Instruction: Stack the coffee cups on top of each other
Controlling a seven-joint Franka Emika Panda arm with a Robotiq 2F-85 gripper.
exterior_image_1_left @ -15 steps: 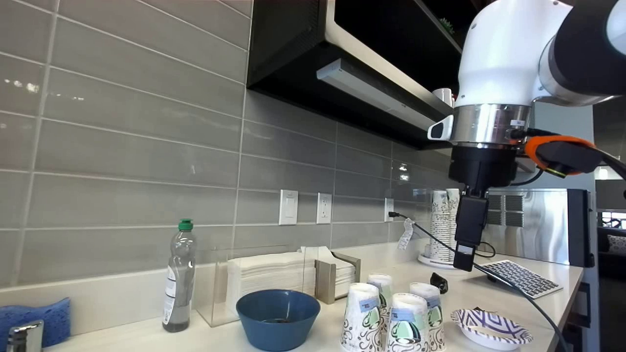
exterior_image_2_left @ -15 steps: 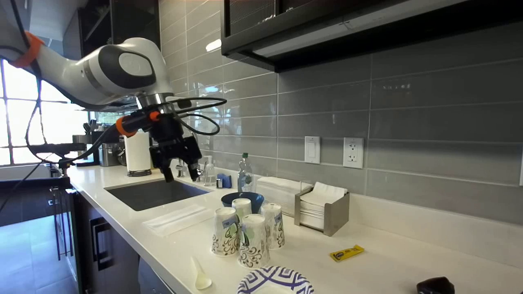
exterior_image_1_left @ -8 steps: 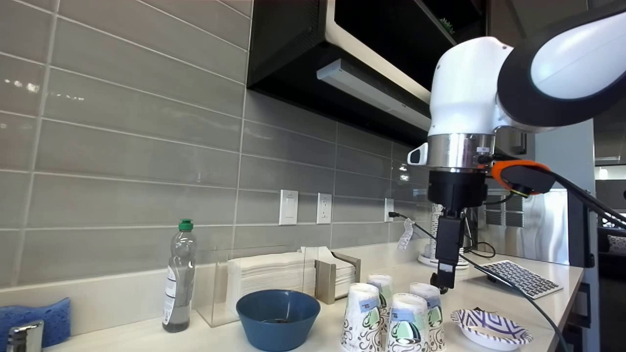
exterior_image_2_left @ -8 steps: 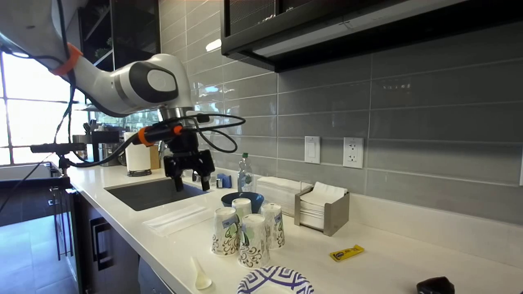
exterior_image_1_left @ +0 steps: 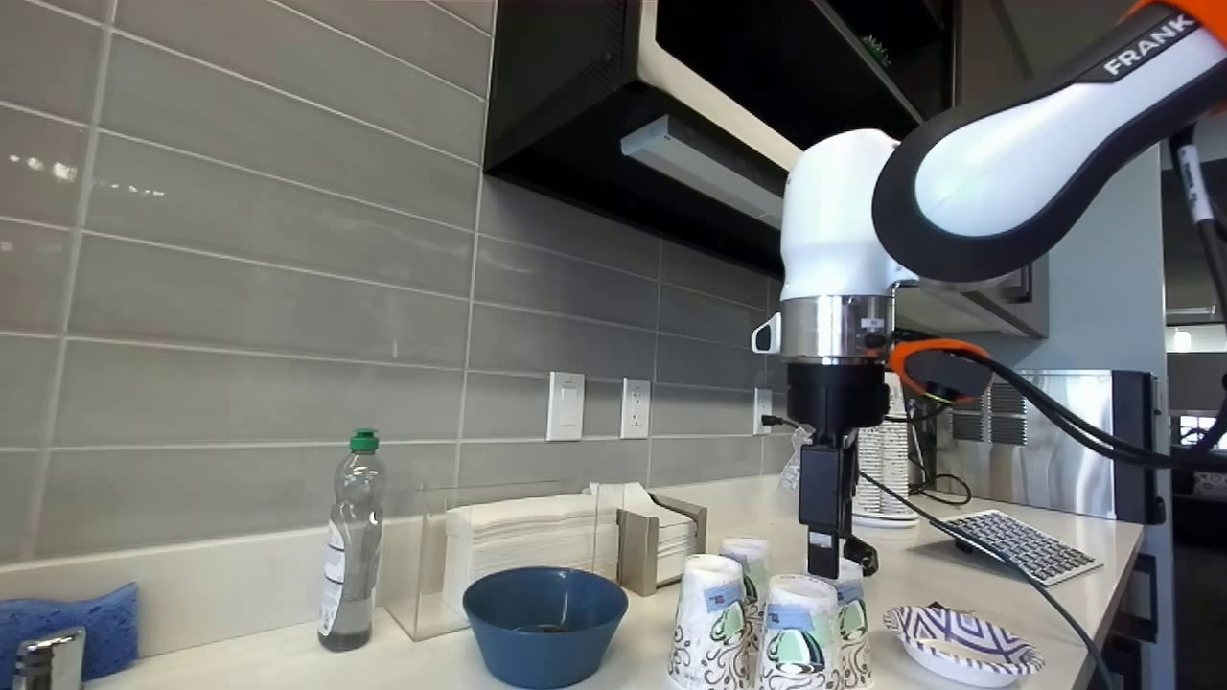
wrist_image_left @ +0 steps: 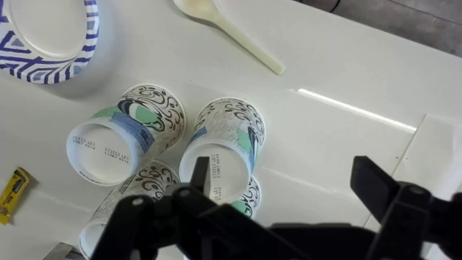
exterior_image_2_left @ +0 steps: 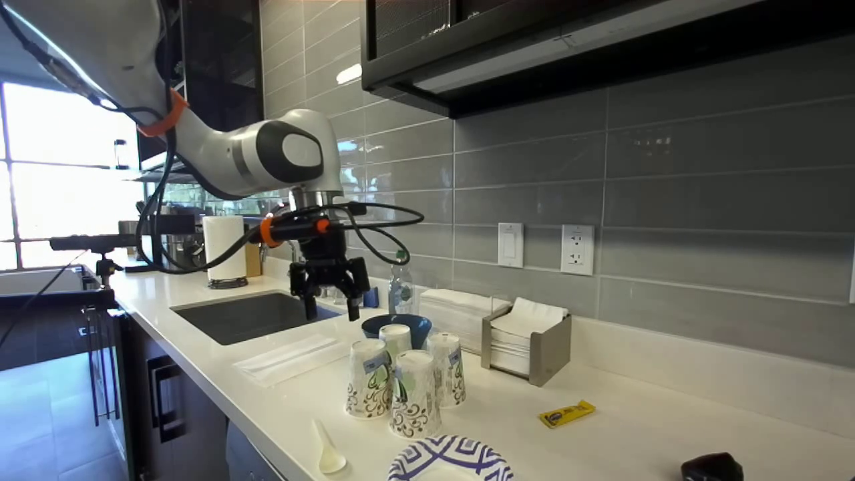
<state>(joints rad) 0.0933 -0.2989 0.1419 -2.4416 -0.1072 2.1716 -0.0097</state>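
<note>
Counted four coffee cups (exterior_image_1_left: 707, 623), white paper, tapered; found all standing separately and inverted on the white counter (exterior_image_2_left: 497, 407), mouth down, in a close two-by-two group between the blue bowl (exterior_image_1_left: 544, 637) and the patterned dish (exterior_image_1_left: 949, 666); noted dark scrollwork around the lower walls, green and blue print nearer the bases; in an exterior view, identified a front cup (exterior_image_2_left: 415, 399), a left cup (exterior_image_2_left: 369, 381), a right cup (exterior_image_2_left: 453, 371) and, partly hidden behind these, a rear cup (exterior_image_2_left: 397, 339); in the wrist view, read small stamped LEX codes on the bases of the front and left cups; saw a slim gap between those two rims; could not establish contact among the rest.
</note>
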